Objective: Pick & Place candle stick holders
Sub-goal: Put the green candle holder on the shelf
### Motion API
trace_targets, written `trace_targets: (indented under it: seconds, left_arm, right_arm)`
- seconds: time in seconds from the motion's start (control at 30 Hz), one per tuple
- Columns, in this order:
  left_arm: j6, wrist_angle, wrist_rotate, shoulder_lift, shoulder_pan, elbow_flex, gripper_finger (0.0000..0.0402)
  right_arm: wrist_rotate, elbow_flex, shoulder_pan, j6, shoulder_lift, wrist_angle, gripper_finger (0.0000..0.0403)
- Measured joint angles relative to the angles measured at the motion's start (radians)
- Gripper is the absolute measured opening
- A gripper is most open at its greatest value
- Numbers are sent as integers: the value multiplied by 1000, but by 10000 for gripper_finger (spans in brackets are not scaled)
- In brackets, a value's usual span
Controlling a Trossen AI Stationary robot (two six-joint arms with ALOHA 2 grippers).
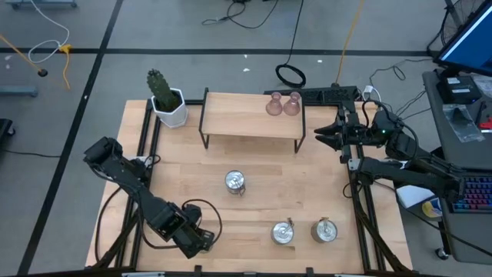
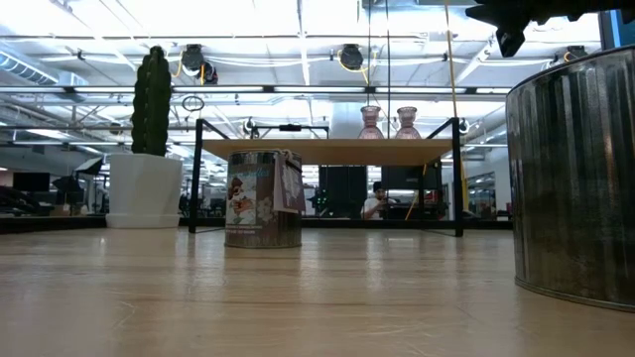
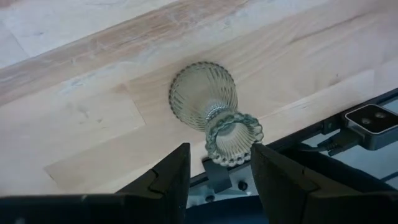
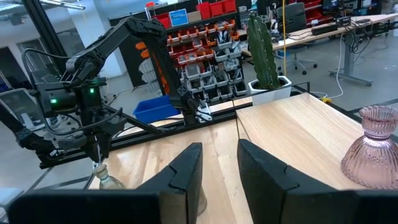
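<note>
Down at the table's near left corner, the left gripper (image 3: 214,171) hovers with fingers parted partway over the olive-green glass holder (image 3: 211,112), whose frilled mouth sits between them, untouched. Off by the right edge, the right gripper (image 4: 217,165) waits narrowly parted near two pink glass holders (image 1: 283,104) on the wooden shelf (image 1: 246,123). Three silver holders (image 1: 234,181) stand well apart; their printed labels are unreadable.

overhead and low views perhaps share shelf (image 1: 252,115).
</note>
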Motion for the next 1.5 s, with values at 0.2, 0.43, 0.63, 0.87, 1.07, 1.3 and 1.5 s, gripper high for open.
trace_targets:
  seconds: [0.2, 0.43, 0.63, 0.87, 1.07, 1.3, 1.5]
  left_arm:
    - [-2, 1, 0, 0, 0, 0, 168]
    - [-4, 19, 20, 34, 2, 0, 168]
    - [-6, 58, 36, 83, 2, 0, 168]
    - [7, 57, 53, 91, 8, 0, 146]
    - [24, 56, 47, 91, 10, -6, 81]
    - [39, 166, 47, 84, 10, -68, 49]
    - [21, 185, 47, 84, 11, -87, 45]
  right_arm:
    - [0, 0, 0, 0, 0, 0, 93]
    - [0, 0, 0, -1, 0, 0, 93]
    - [0, 0, 0, -3, 0, 0, 93]
    - [0, 0, 0, -3, 0, 0, 93]
    - [0, 0, 0, -3, 0, 0, 93]
    - [0, 0, 0, 0, 0, 0, 93]
    - [0, 0, 0, 0, 0, 0, 93]
